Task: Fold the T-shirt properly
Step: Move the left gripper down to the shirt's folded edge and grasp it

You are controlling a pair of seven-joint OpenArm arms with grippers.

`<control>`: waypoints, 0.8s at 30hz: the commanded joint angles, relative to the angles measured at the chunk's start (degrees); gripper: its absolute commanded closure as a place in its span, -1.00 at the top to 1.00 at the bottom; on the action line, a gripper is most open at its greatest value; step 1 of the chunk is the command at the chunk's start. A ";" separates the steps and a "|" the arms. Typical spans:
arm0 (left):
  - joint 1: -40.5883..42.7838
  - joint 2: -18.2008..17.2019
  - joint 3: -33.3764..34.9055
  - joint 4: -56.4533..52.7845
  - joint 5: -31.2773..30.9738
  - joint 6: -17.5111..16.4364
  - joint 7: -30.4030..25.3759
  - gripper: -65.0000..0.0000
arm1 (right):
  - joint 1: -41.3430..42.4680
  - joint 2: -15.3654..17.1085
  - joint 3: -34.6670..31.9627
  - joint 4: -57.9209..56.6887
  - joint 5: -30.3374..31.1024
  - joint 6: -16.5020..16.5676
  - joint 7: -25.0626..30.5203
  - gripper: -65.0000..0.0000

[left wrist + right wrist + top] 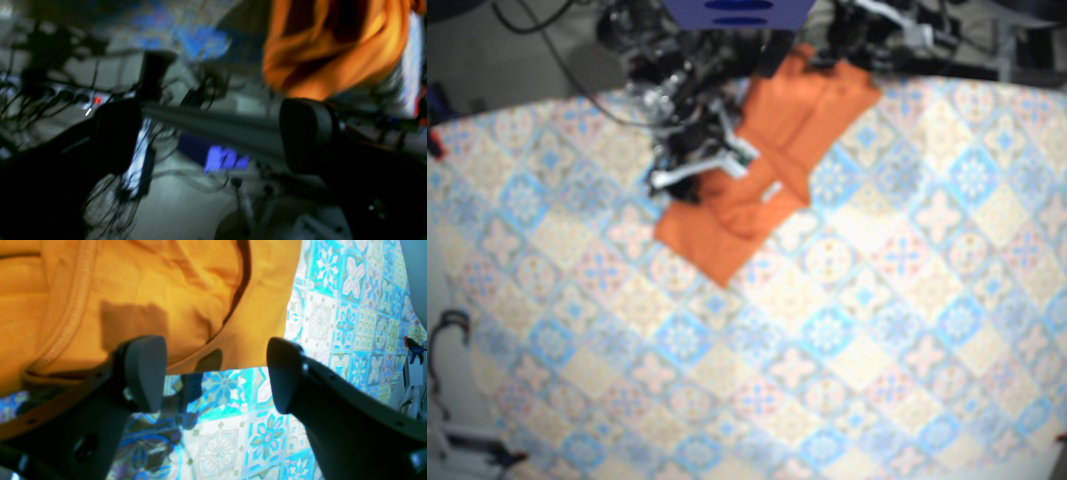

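Note:
The orange T-shirt (767,150) lies crumpled and partly folded at the far middle of the tiled table, stretching from near my right arm to the far edge. In the right wrist view the shirt (140,296) fills the upper left, its hem just beyond the fingertips. My right gripper (217,373) is open, well above the shirt's edge, with only hem and tablecloth showing between its fingers. The left wrist view is blurred. There the left gripper (213,133) is open and holds nothing, with the shirt (333,50) bunched at the upper right.
A patterned blue and beige tablecloth (827,340) covers the table. Both arms (687,120) crowd the far edge. Beyond that edge are cables and a power strip (66,96). A blue clamp (413,350) sits at the table's side.

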 commanded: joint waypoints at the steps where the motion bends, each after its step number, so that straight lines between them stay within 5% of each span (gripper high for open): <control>1: 0.34 -0.45 0.00 0.53 -0.42 -0.71 -0.76 1.00 | 0.23 -0.32 -0.24 0.89 -0.24 -0.57 1.02 0.39; 14: 0.08 -0.98 2.02 5.19 7.58 -0.71 -0.59 1.00 | -0.47 -0.32 -0.15 0.89 -0.24 -0.57 1.11 0.39; 24: -1.94 -0.19 2.63 5.63 5.03 -0.71 -0.50 1.00 | -0.47 -0.32 -0.24 0.89 -0.24 -0.57 1.11 0.39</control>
